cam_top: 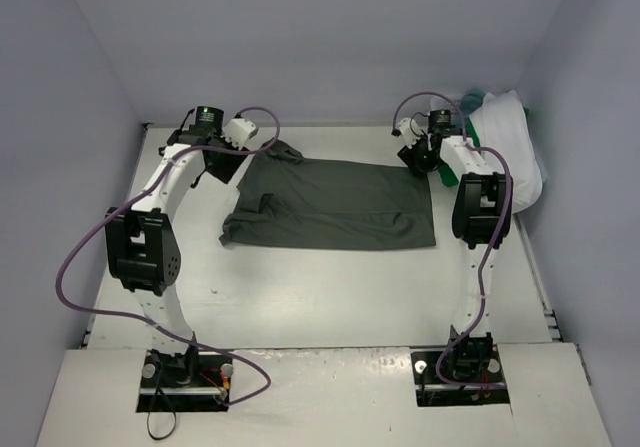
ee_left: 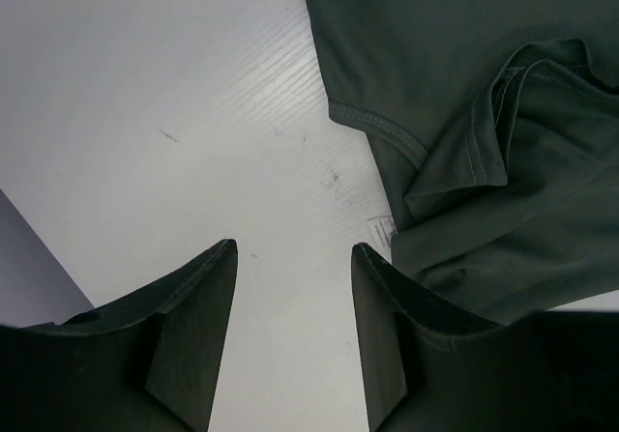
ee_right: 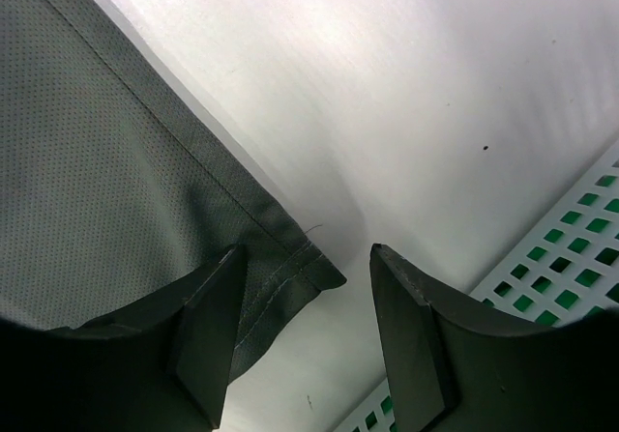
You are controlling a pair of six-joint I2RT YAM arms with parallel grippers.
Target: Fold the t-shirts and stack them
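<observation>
Left arm (cam_top: pixel 150 242) and right arm (cam_top: pixel 482 202) flank the dark grey-green t-shirt (cam_top: pixel 335 205) spread on the table (cam_top: pixel 300 297), white lattice basket (ee_right: pixel 566 219) near its far-right corner, left gripper (ee_left: pixel 293 248) parted, empty, beside its far-left edge, right gripper (ee_right: pixel 308 250) parted astride that corner's hem.

Site | we list it as a robotics lab cell | grounds: bare lilac-grey walls (cam_top: pixel 60 117) boxing a white table (cam_top: pixel 330 297); left arm (cam_top: pixel 150 247), right arm (cam_top: pixel 482 207) bolted down; loose purple cable (cam_top: pixel 62 272)
</observation>
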